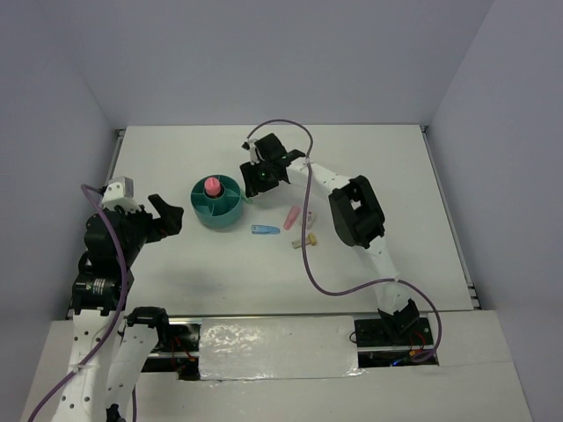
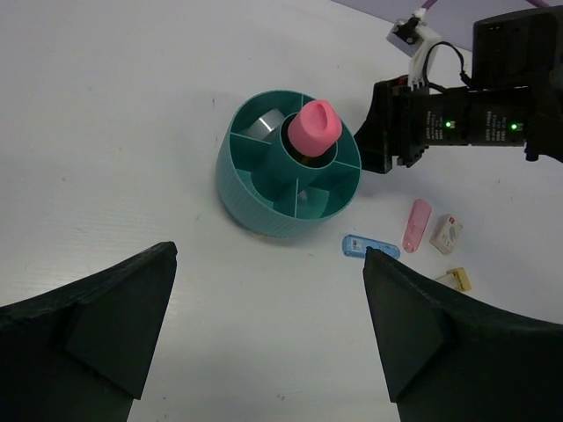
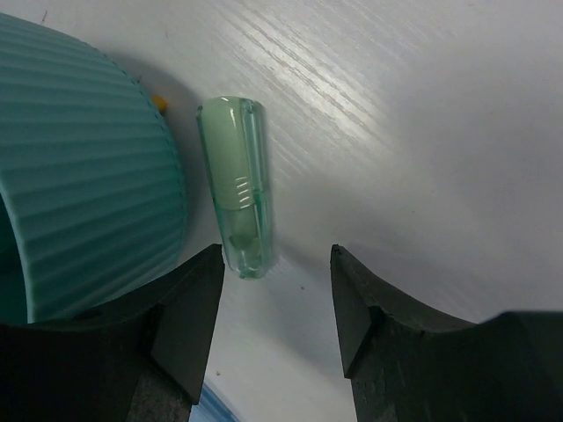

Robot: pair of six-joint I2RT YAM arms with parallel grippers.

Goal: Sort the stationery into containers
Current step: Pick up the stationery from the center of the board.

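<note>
Your right tool [image 3: 274, 264] hangs with its jaws apart and empty over the green piece [image 3: 239, 189]. The piece lies flat on the counter [image 3: 422, 132], just beside the ribbed outer wall of the teal organiser [image 3: 79, 176]. It sits off-centre in the gap, with its near end close to the finger on the organiser's side. If you descend from here, that finger may land on the piece or strike the wall and shove the organiser. Closing on the smooth, rounded end alone could make the piece squirt out or roll away. A small orange speck by the wall is too small to identify. Your left tool [image 2: 268, 264] is also spread and empty, well back from the organiser, so nothing steadies it. The pink glue stick [image 2: 315, 126] stands in the central cup, and what may be the tape ring [image 2: 264, 126] sits in a rim compartment. The blue piece [image 2: 369, 245], pink piece [image 2: 417, 224], white block [image 2: 448, 233] and beige piece [image 2: 457, 280] remain on the counter.
</note>
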